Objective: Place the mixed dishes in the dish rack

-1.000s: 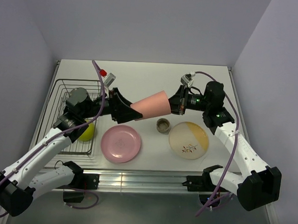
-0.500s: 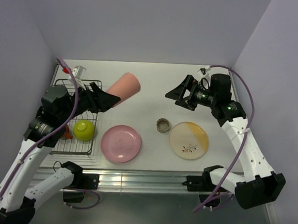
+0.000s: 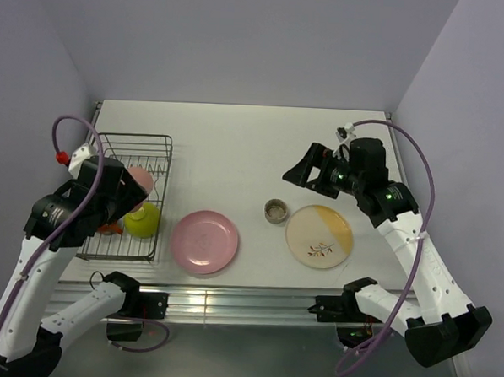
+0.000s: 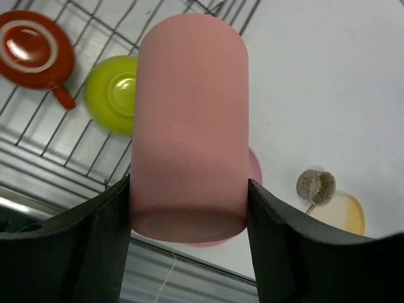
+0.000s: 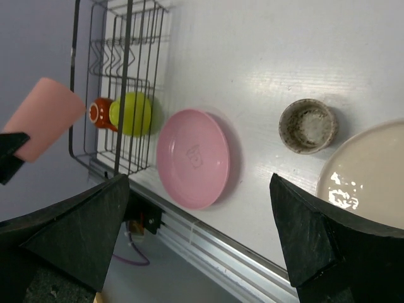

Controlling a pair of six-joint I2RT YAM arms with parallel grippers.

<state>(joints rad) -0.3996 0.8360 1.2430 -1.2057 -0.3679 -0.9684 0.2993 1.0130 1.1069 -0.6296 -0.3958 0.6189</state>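
The salmon-pink cup (image 4: 189, 126) is clamped between my left gripper's (image 4: 188, 233) fingers, held in the air over the dish rack (image 3: 136, 144). In the rack lie the lime-green bowl (image 3: 142, 219), upside down, and the dark red-orange mug (image 4: 35, 50). On the table are the pink plate (image 3: 204, 241), the small grey-tan cup (image 3: 275, 211) and the cream-and-orange plate (image 3: 319, 232). My right gripper (image 3: 299, 170) hangs open and empty above the table, behind the grey-tan cup.
The rack's far half shows bare wire with upright prongs (image 5: 120, 63). The table's metal front rail (image 3: 246, 302) runs just below the pink plate. Walls stand close on the left, the right and at the back.
My right gripper let go of the salmon-pink cup, opened and pulled back to the right. My left arm swung the cup left, from the table's middle to above the rack.
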